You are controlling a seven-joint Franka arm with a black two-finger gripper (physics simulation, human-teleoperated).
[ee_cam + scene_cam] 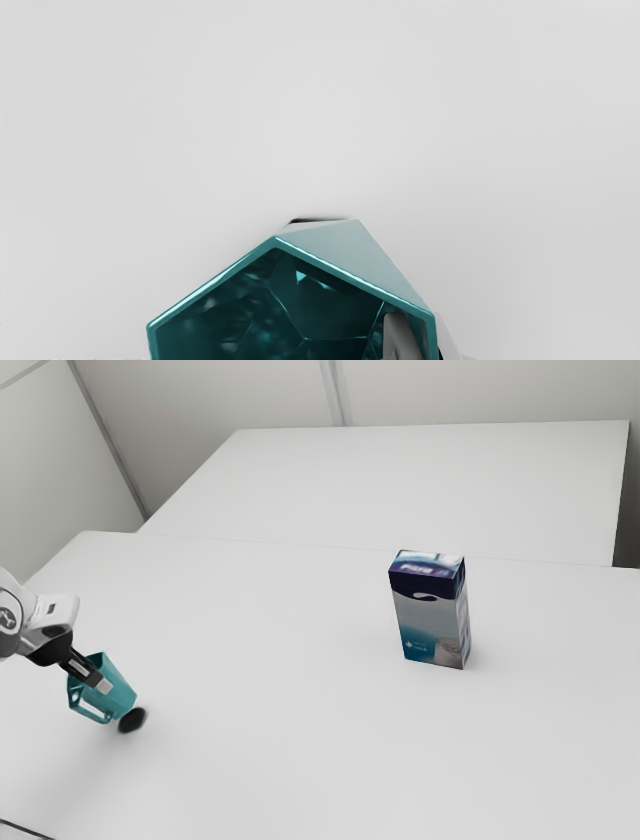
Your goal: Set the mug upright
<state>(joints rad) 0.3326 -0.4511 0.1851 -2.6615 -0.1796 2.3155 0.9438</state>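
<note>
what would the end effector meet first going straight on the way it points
Likely the smooth white tabletop, met by the base of the tilted teal faceted mug gripped by the end effector; whether they touch now is unclear.

At the exterior view's left, the end of the arm (12, 618) leans in, the black gripper (102, 684) slanting down toward that view's right. Its fingers (398, 335) pinch the wall of the mug (325, 310), one inside, one outside.
</note>
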